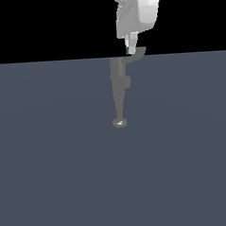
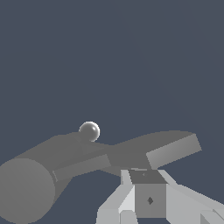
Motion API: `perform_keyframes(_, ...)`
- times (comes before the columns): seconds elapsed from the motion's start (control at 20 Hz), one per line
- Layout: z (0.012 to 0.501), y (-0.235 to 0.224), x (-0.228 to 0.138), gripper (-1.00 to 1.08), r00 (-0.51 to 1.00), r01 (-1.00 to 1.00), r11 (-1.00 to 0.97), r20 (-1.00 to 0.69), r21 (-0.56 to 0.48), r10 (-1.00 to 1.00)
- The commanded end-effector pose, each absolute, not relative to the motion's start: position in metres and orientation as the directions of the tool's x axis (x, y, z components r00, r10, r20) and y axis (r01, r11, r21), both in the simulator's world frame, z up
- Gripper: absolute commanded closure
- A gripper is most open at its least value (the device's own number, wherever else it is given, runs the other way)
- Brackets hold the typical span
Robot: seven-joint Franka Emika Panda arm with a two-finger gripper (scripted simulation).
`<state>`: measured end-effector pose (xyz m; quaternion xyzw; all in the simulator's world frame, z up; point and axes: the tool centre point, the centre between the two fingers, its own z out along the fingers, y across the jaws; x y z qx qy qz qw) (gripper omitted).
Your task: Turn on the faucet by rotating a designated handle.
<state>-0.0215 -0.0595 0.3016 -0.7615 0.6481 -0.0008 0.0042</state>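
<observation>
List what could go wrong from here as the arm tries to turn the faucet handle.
1. The end effector meets the handle close to its flat tip, so it may slide off the end rather than turn it.
2. Only a narrow fingertip seems to be near the lever, so the push could skid along it.
3. The faucet body lies close beside the handle, so a drifting push might hit that instead.

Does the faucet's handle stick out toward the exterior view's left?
No: the handle projects from the thick end of the faucet toward the exterior view's right, just beneath the gripper.
</observation>
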Motion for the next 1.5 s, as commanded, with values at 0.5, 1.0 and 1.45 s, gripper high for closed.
perform_keyframes(0.5, 0.3, -0.091, 0.005, 1.08, 0.143, -0.99, -0.143, -0.003, -0.005, -0.99)
perform_keyframes(1.0, 0.299, -0.114, 0.025, 1.08, 0.132, -0.991, -0.132, -0.001, -0.002, -0.991)
perform_keyframes(1.45, 0.298, -0.134, 0.043, 1.08, 0.122, -0.993, -0.122, 0.0, 0.0, -0.993)
